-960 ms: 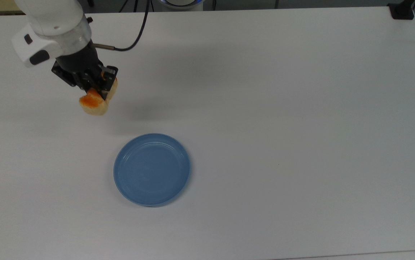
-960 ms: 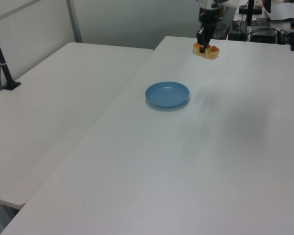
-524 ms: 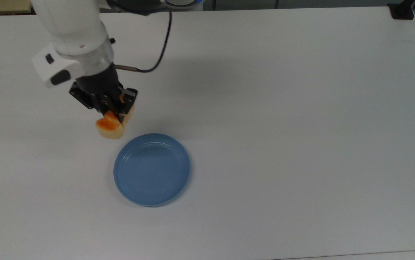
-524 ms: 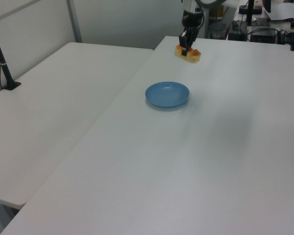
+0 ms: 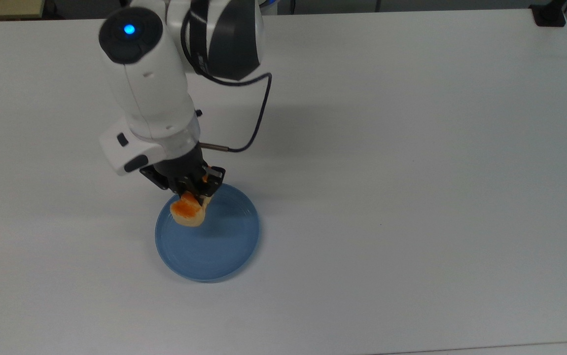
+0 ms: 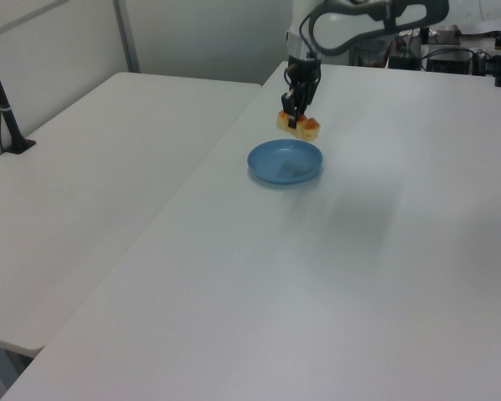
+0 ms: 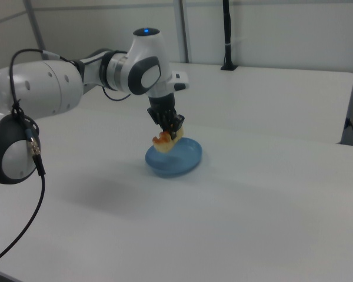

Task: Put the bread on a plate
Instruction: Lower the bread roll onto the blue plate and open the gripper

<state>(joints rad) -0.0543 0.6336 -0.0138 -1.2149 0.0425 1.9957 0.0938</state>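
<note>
One Franka arm reached in from twelve o'clock of the top view, its wrist pointing straight down over the white table. Its gripper was clamped on the bread, fingers pinching the toy loaf across its middle. The loaf hung tilted above the light-blue plate, over the plate's eleven o'clock rim area in the top view. In the right view the bread sat clear of the plate, not touching it.

blue plate on white table
</note>
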